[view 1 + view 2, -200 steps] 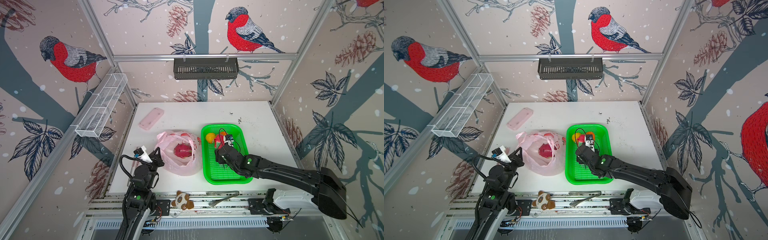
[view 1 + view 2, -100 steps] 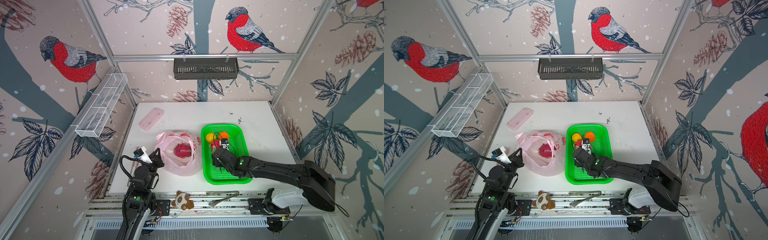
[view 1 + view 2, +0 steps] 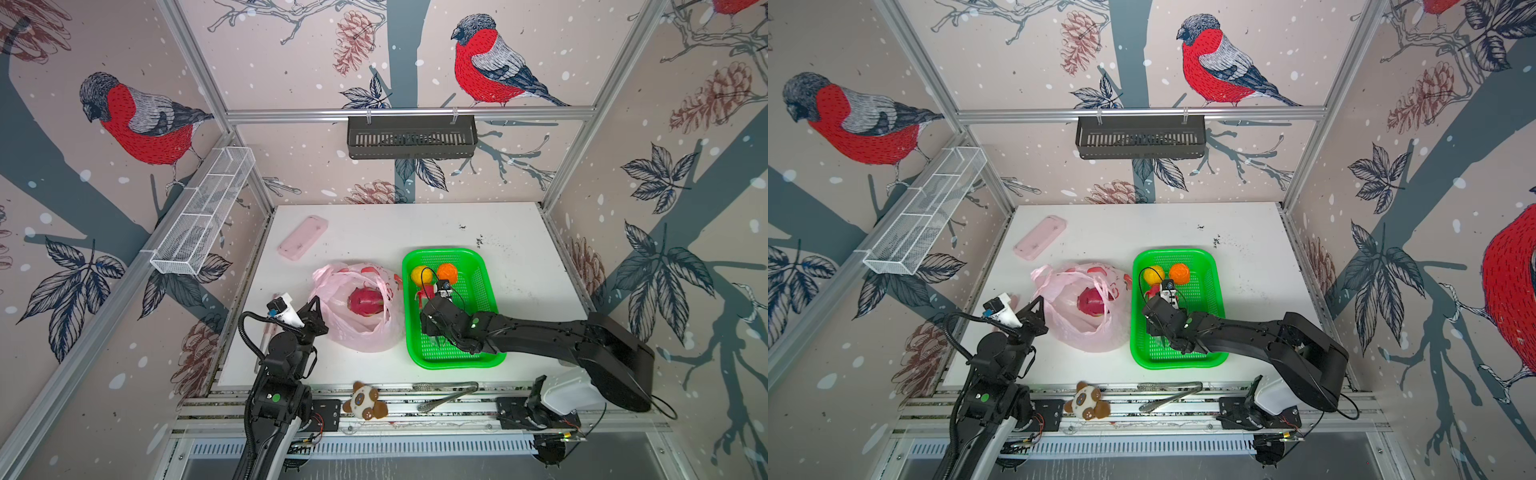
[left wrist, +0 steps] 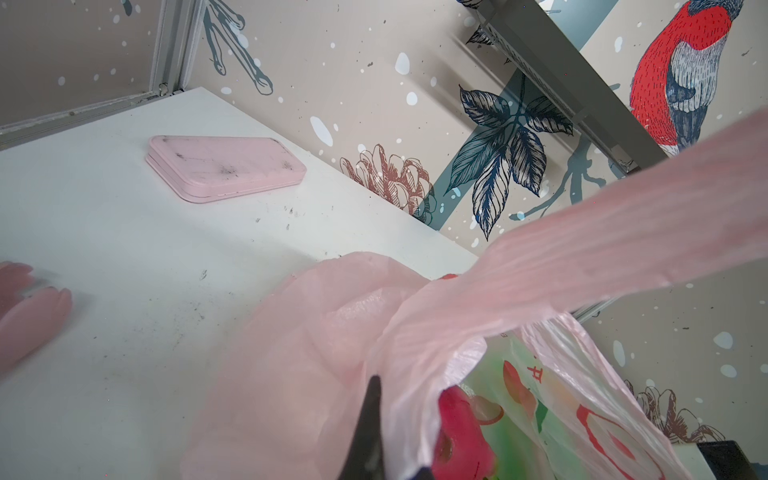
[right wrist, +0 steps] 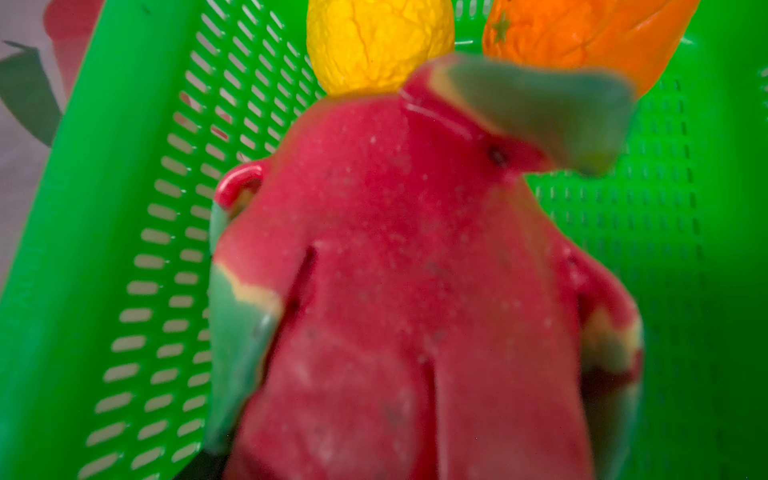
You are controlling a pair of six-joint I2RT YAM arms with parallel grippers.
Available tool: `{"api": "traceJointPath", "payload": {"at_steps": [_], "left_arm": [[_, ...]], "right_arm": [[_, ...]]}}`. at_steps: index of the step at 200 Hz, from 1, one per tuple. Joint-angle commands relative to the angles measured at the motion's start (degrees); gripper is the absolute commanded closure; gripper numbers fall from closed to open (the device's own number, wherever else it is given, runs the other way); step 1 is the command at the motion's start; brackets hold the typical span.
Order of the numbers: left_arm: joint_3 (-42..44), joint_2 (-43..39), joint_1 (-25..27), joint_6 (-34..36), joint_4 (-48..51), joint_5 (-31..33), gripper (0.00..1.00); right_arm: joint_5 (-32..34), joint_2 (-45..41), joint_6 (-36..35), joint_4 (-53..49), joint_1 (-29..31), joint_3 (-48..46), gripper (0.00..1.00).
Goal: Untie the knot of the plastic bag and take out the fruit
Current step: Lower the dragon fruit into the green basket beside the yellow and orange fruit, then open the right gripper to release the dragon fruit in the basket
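Right wrist view: held dragon fruit (image 5: 399,291) fills the frame, with the right gripper (image 3: 430,305) jaws spread wide and clamped around it; the fingers themselves are out of shot. Its long axis runs along the fingers, green-tipped end pointing at the yellow ball (image 5: 374,41) and orange ball (image 5: 582,29). In both top views all three sit in the upper left part of the green basket (image 3: 473,286), right of centre frame. Likely next: release, then fetch the second dragon fruit (image 3: 365,300). It lies in the open plastic bag (image 3: 361,336) directly left of that claw, across the basket's left wall. Its long axis looks roughly left-right in frame; which end leads is unclear. Nearer is the left gripper (image 3: 314,302), but it is closed tight on the bag's left rim, apparently holding the mouth open.
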State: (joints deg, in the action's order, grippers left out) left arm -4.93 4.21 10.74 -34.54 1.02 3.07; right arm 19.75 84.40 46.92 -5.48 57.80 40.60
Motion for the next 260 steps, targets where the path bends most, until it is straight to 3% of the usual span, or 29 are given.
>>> {"api": "traceJointPath", "payload": {"at_steps": [1,189,260], "left_arm": [[0.03,-0.08,-0.02,-0.34,0.05,0.29,1.0],[0.26,0.17,-0.06,-0.26,0.13,0.23,1.0],[0.24,0.18,-0.02,-0.17,0.04,0.25,1.0]], "right_arm": [[0.55,0.32,-1.01,3.96,-0.32,0.27,0.74],[-0.31,5.41,-3.76,4.6,-1.29,2.19,0.67],[-0.02,5.55,-3.32,3.94,-1.28,2.29,0.53]]}}
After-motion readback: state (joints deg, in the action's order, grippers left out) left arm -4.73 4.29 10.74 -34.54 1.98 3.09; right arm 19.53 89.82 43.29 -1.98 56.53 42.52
